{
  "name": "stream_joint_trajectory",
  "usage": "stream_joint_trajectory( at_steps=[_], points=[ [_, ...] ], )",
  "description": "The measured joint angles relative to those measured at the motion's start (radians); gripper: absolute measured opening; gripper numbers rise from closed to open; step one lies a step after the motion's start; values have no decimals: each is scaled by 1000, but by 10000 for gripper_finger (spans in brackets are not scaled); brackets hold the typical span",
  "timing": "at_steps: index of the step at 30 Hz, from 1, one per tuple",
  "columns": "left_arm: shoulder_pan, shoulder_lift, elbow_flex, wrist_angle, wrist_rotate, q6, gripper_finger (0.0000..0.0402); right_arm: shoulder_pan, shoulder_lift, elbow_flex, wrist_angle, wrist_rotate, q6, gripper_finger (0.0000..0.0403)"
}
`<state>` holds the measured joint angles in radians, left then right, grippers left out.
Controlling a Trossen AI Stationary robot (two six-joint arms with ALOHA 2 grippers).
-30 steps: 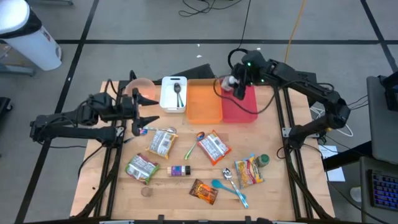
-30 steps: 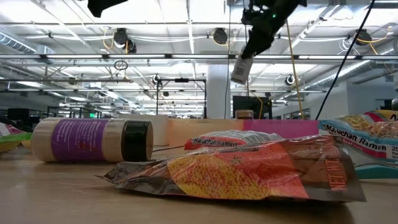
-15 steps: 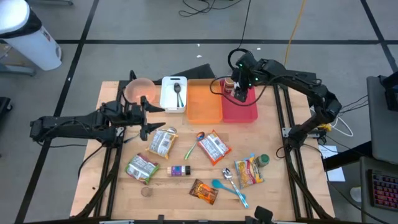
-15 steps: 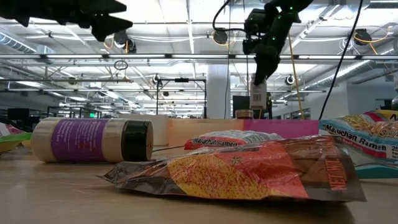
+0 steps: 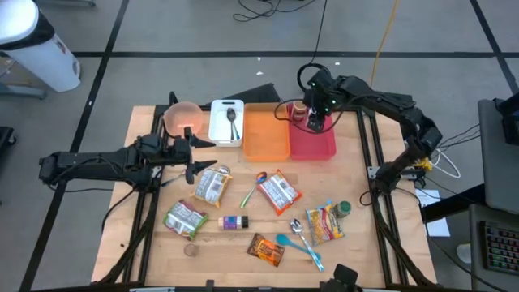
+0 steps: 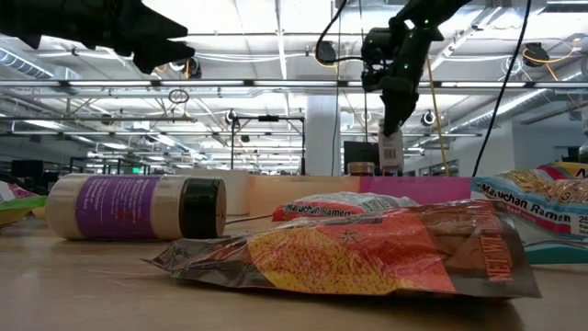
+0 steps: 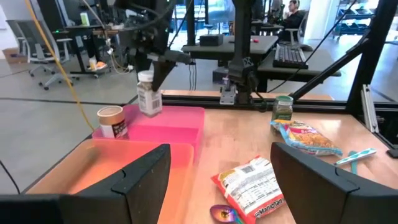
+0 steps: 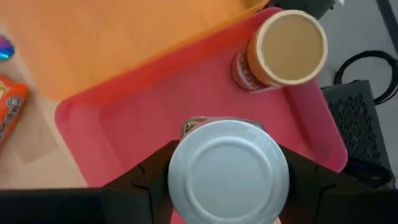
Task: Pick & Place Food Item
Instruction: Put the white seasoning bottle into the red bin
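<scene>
My right gripper [image 5: 318, 116] is shut on a small clear jar with a silver lid [image 7: 149, 96] and hangs over the pink tray [image 5: 318, 148] at the table's far side. A brown-lidded can [image 8: 286, 46] stands upright in that tray's far corner. In the low view the jar [image 6: 391, 152] hangs above the tray's wall. My left gripper [image 5: 203, 156] points level toward the table's right, open, with nothing between its fingers. It hovers above the table's left part, near a noodle packet [image 5: 212, 186]. My right gripper pinches the jar's top, at the lid [image 7: 145, 78], between its two fingers, one finger [image 8: 149, 177] on each side of the lid. The fingers come steeply from above, slanting from the table's right. The jar hangs upright below them, clear of the pink tray.
An orange tray [image 5: 266, 134], a white tray holding a spoon [image 5: 226, 122] and a pink bowl [image 5: 182, 118] line the far edge. Several food packets, a purple spice bottle [image 5: 233, 222], a green-lidded jar [image 5: 344, 208] and a teal spoon [image 5: 302, 249] lie on the near half.
My right gripper has come down toward the pink tray and tipped to point more steeply down; the jar, tilted before, now hangs upright and lower. My left gripper has sunk toward the table, staying level.
</scene>
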<state>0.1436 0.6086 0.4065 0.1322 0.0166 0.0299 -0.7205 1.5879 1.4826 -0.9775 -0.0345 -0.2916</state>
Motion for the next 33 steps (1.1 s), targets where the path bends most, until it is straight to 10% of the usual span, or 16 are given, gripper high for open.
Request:
stream_joint_trajectory(
  at_steps=[33],
  points=[
    [0,0,0,-32,-1,10,278,-144,172,-49,202,3,-114,194]
  ],
)
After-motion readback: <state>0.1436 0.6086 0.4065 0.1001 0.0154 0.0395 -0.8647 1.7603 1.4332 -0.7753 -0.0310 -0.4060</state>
